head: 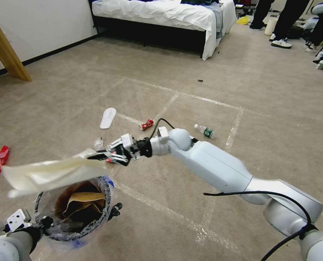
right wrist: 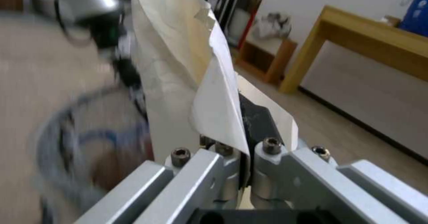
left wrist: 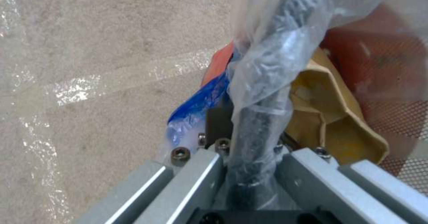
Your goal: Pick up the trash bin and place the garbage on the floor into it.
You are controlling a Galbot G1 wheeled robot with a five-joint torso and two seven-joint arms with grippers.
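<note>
The trash bin (head: 74, 232), dark mesh with a clear blue-edged liner, hangs low at my left. My left gripper (head: 42, 222) is shut on its rim (left wrist: 256, 130). A crumpled brown paper bag (head: 84, 203) lies inside the bin (left wrist: 332, 117). My right gripper (head: 104, 157) is shut on a large sheet of white paper (head: 53, 174), held flat just above the bin's mouth; the sheet is pinched at one edge (right wrist: 214, 110). On the floor (head: 270, 145) lie a crushed red can (head: 146, 124), a green-labelled bottle (head: 205, 131), a red wrapper (head: 2, 156) and a small clear wrapper (head: 98, 143).
A white slipper-like piece (head: 108, 117) lies left of the can. Pale tape lines (head: 234, 127) cross the carpet. A bed (head: 161, 14) stands at the back, a wooden leg (head: 5, 47) at far left, and people's legs and clutter (head: 284, 21) at back right.
</note>
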